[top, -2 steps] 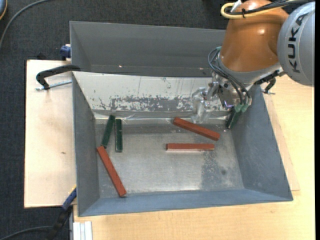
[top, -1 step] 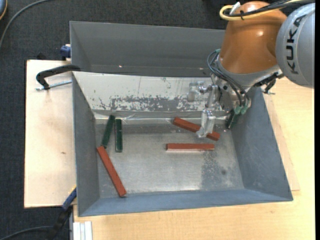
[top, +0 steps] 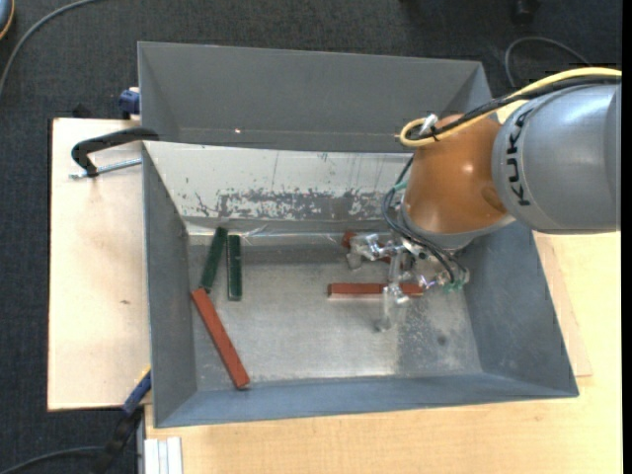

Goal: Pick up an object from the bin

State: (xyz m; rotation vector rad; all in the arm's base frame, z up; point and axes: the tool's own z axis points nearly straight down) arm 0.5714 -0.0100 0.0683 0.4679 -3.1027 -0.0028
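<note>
Two dark green bars (top: 223,263) are lying side by side by the bin's (top: 326,92) left wall, with a long red bar (top: 219,338) slanting below them, well apart from the gripper (top: 393,302). The arm (top: 563,161) is showing "KUKA". The gripper is hanging over the right end of a red-brown bar (top: 354,289) that is lying left-to-right mid-bin. Whether the gripper is open cannot be told.

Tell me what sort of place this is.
Probably a robotics lab or test room rather than a factory floor: a KUKA arm reaches into a grey metal bin holding red-brown sticks and green sticks, and dark carpet with a loose cable lies around it.
</note>
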